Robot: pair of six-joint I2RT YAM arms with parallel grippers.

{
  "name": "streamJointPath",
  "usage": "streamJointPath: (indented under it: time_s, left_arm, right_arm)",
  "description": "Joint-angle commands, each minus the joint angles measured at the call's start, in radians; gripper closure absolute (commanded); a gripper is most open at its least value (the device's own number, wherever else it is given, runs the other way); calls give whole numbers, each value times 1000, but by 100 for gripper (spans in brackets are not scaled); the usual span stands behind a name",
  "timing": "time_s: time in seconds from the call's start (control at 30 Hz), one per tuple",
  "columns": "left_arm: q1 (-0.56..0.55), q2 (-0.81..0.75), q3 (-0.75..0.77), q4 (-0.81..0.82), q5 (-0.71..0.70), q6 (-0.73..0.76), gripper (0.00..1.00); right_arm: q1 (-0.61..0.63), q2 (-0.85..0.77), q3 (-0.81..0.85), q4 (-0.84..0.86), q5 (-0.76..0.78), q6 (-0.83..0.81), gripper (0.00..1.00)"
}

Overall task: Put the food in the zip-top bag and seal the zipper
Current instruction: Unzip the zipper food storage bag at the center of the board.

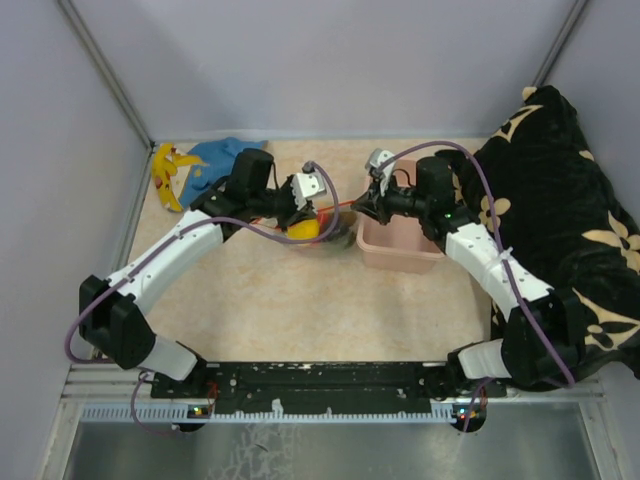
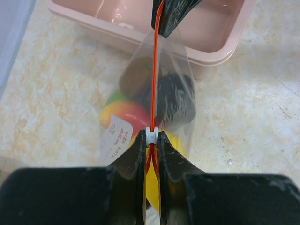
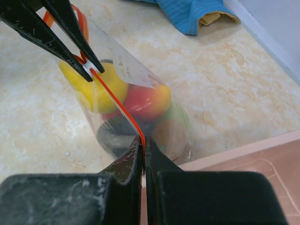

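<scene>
Left gripper (image 2: 150, 140) pinched shut on the zipper's white slider and right gripper (image 3: 143, 143) on one end of the zipper (image 2: 153, 79); overtightening could slip a grip and drop the zip-top bag (image 2: 180, 93).

Left arm (image 1: 165, 255), right arm (image 1: 490, 262): white link shells, black joints, black bases at lower frame. Purple cables (image 1: 69, 338) looped along both. Grey-white wrist cameras (image 1: 310, 184) near upper centre. Fingers (image 2: 133, 159) black, tapered, wedge-shaped, scuffed.
</scene>
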Motion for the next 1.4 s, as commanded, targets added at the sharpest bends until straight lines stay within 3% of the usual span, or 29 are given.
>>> streamJointPath:
  time_s: [0.0,0.13,0.27,0.37,0.47,0.87,1.03,1.1,1.3,1.37]
  left_arm:
    - [34,-46,-16,-63,-100,-19,97]
    - [48,-41,2,-68,-105,-18,99]
    - [46,-21,43,-106,-21,12,100]
    - [45,-10,72,-117,50,23,100]
    - [40,-5,89,-118,69,31,100]
    - [24,-14,99,-132,107,40,100]
    - [20,-23,96,-135,118,40,100]
    - [18,-28,89,-132,122,40,100]
    - [17,-47,72,-137,116,37,100]
    - [16,-59,60,-132,101,28,100]
  right_arm:
    - [-46,-38,-2,62,53,31,100]
    - [-48,-40,-2,66,54,42,100]
    - [-39,-54,19,82,-24,28,100]
    - [-9,-56,46,63,-65,-14,73]
    - [37,-35,95,-20,-48,-87,59]
    - [129,85,199,-104,-108,-161,53]
    - [141,116,195,-122,-107,-171,54]
    - [141,125,193,-128,-108,-171,59]
    - [140,130,188,-157,-33,-174,97]
    - [135,110,172,-148,-6,-176,100]
